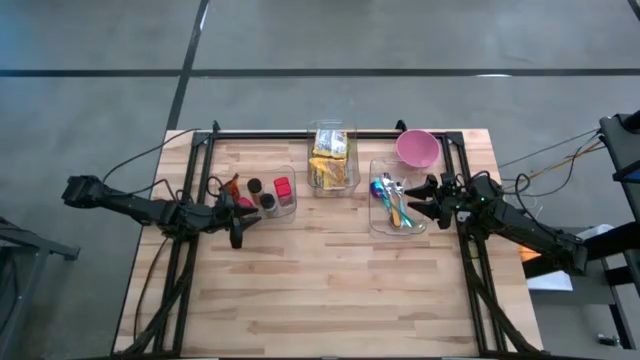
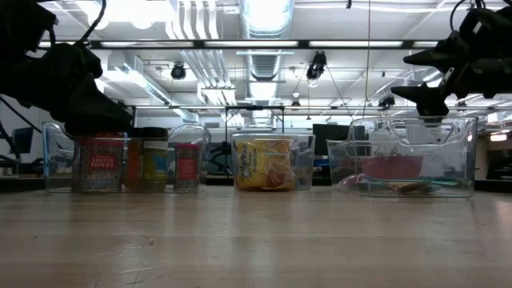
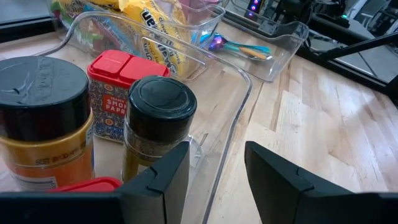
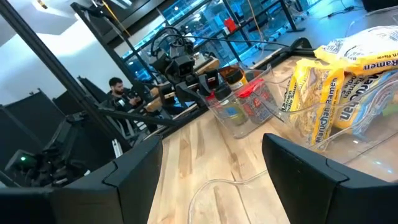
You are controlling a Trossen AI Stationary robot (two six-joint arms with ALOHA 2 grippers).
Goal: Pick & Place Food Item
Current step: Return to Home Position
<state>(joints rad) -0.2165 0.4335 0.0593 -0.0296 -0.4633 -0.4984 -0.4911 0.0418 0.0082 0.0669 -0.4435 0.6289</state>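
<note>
Wooden table (image 1: 330, 300), workshop behind. Left gripper (image 1: 238, 218) is by the left bin (image 1: 270, 216). Right gripper (image 1: 413, 197) is probably over the right bin (image 1: 385, 226), both jaws apart.

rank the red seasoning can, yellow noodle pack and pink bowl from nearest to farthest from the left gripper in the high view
From the left gripper:
1. red seasoning can, in the left bin right beside it.
2. yellow noodle pack, in the middle bin.
3. pink bowl, near the table's back right corner.

One camera looks straight down on the noodle pack (image 1: 331, 160), another faces it level across the table (image 2: 256, 240), and both wrist cameras see it from opposite sides.
</note>
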